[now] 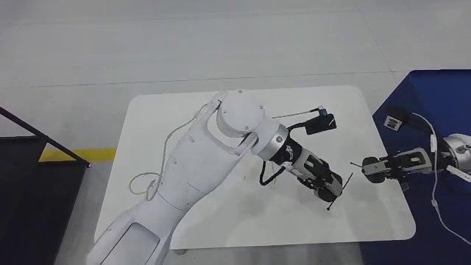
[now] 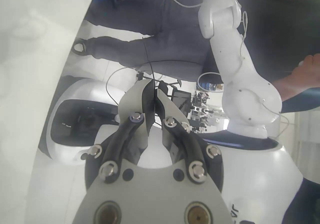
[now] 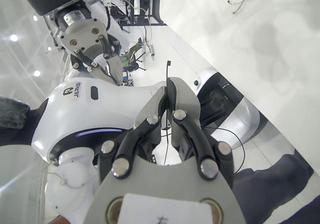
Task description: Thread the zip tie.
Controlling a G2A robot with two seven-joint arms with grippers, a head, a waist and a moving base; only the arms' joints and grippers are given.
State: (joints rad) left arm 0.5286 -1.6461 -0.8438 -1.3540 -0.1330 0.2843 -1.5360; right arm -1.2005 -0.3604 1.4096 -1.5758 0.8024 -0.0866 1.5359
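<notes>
Over the tabletop's [image 1: 184, 125] near right corner, the left pincer [image 2: 152, 87] is gripping one zip tie while the right pincer [image 3: 167, 84] is clamping another just under its head [image 3: 169, 62], the two ties hanging apart, so the threading itself is awaiting alignment and insertion.

A black zip tie [image 1: 348, 180] is pinched in the left gripper [image 1: 337, 189], lower right of centre in the top view. It slants above the bench [image 1: 184, 118], a thin end out each side. A second zip tie [image 3: 168, 69], also black, juts from the closed right gripper [image 3: 167, 86], square head outermost, near the first but apart.
</notes>
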